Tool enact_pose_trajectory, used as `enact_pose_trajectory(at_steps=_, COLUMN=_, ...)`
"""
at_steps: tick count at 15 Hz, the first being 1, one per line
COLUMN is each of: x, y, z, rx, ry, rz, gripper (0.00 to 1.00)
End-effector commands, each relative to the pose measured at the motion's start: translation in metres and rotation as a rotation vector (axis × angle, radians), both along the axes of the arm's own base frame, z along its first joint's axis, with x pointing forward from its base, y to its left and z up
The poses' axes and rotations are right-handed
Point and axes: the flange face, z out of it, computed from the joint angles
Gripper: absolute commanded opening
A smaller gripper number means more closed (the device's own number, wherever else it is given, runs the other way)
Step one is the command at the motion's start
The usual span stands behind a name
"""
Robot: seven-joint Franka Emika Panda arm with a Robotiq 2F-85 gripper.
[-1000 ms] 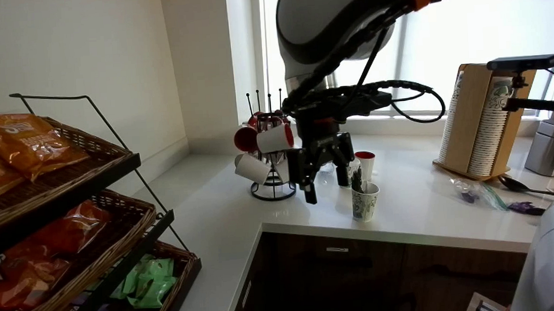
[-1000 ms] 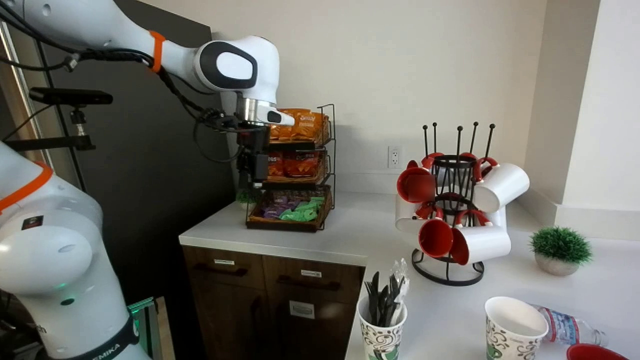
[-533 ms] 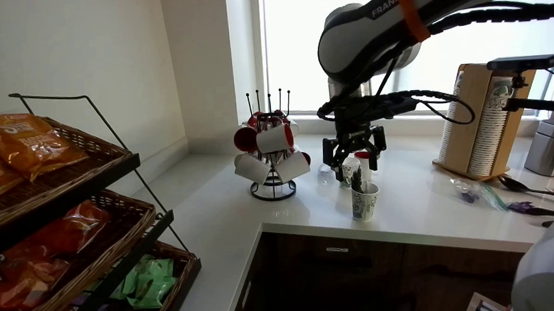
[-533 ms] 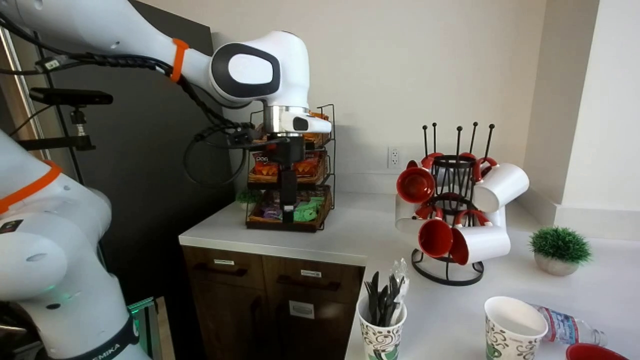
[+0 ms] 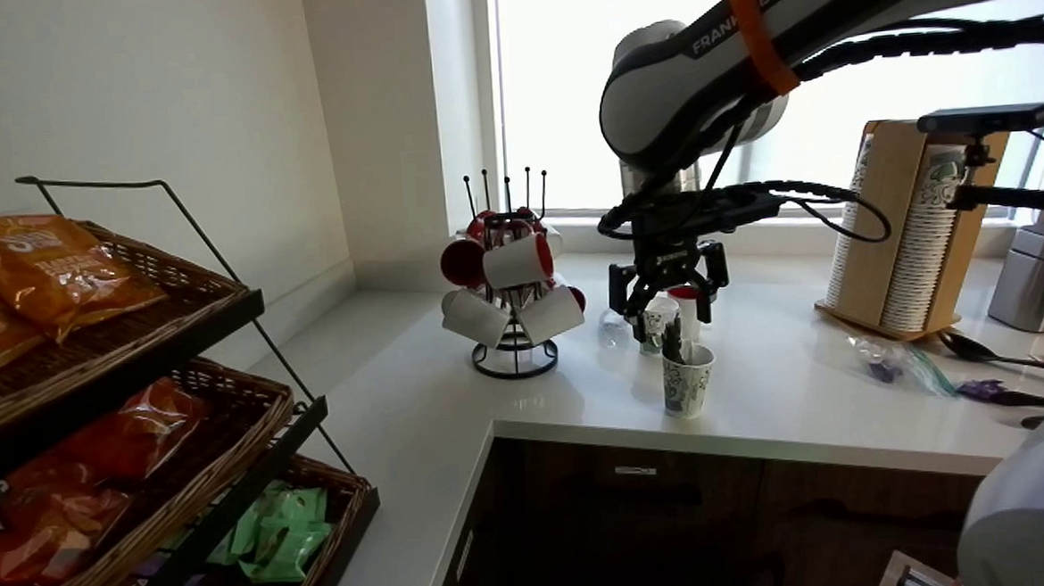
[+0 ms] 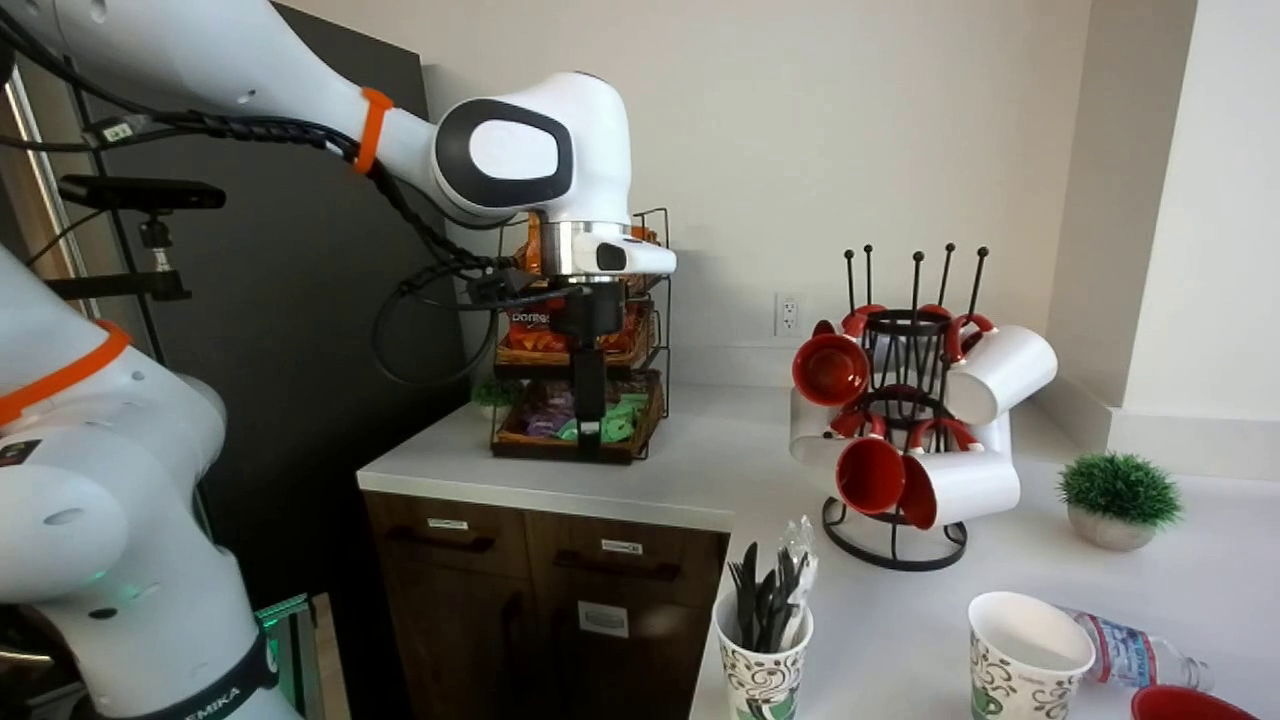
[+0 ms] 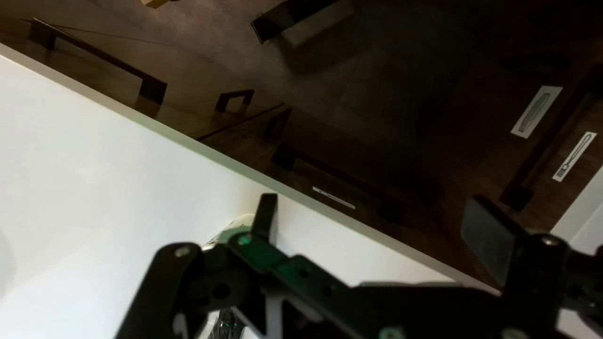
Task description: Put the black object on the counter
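Observation:
Black plastic cutlery (image 6: pixel 765 600) stands upright in a patterned paper cup (image 6: pixel 765 680) on the white counter (image 5: pixel 786 395). The cutlery (image 5: pixel 673 346) and cup (image 5: pixel 688 390) also show in an exterior view near the counter's front edge. A black spoon (image 5: pixel 972 348) lies farther along the counter. Which black object is meant I cannot tell. My gripper (image 5: pixel 672 323) points down, open and empty; it also shows in an exterior view (image 6: pixel 589 440). In the wrist view its fingers (image 7: pixel 374 214) are wide apart over the counter edge, partly hiding the cup (image 7: pixel 228 230).
A mug rack (image 6: pixel 895 540) with white and red mugs stands on the counter. An upright paper cup (image 6: pixel 1030 650), a lying bottle (image 6: pixel 1130 650) and a plant (image 6: pixel 1120 495) are nearby. A snack rack (image 5: pixel 222 371), a wooden cup holder (image 5: pixel 876 221) and a plastic bag (image 5: pixel 892 363) also show.
My arm has moved from near the mug rack toward the cutlery cup, and the gripper has turned. In the last half second it has sunk only slightly. The gripper stays open; the objects are unmoved.

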Motion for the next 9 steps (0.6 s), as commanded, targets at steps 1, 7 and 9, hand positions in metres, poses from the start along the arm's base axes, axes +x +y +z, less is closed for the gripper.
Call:
enact_pose_trajectory(at_steps=1, x=0.013, y=0.000, z=-0.007, rx=-0.120, ry=-0.011, rz=-0.140, gripper=1.00)
enact_pose_trajectory(at_steps=7, x=0.044, y=-0.004, z=-0.020, rx=-0.274, ry=-0.109, rz=-0.391, gripper=1.00)
enact_pose_trajectory(at_steps=9, x=0.053, y=-0.013, z=-0.027, rx=-0.302, ry=-0.149, rz=-0.491, gripper=1.00)
